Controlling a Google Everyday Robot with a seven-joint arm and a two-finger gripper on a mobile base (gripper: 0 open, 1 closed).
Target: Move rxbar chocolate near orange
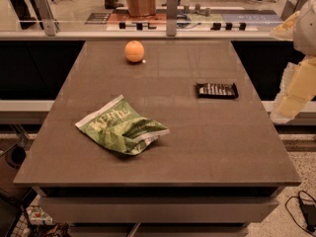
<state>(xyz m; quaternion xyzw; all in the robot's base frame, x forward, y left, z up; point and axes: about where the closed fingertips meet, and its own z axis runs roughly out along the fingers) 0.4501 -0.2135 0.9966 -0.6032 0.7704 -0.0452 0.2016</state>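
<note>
Tabletop (197, 147) at the approach stage, read from left to right. The green chip bag (122, 131) lies crumpled at front left, off your path, so leave it alone. The orange (134, 51) sits near the far edge, left of centre and well apart from the bag; being round, it will probably roll if bumped, so plan to stop just short of it. The rxbar chocolate (217, 90) lies flat toward the right side, its long axis across the table, well apart from the orange. The gripper (297, 89) hangs at the right margin, beyond the table's right edge; it is fully open. Bring it over the bar, grip across the short width, lift clear, then carry toward the far left.
</note>
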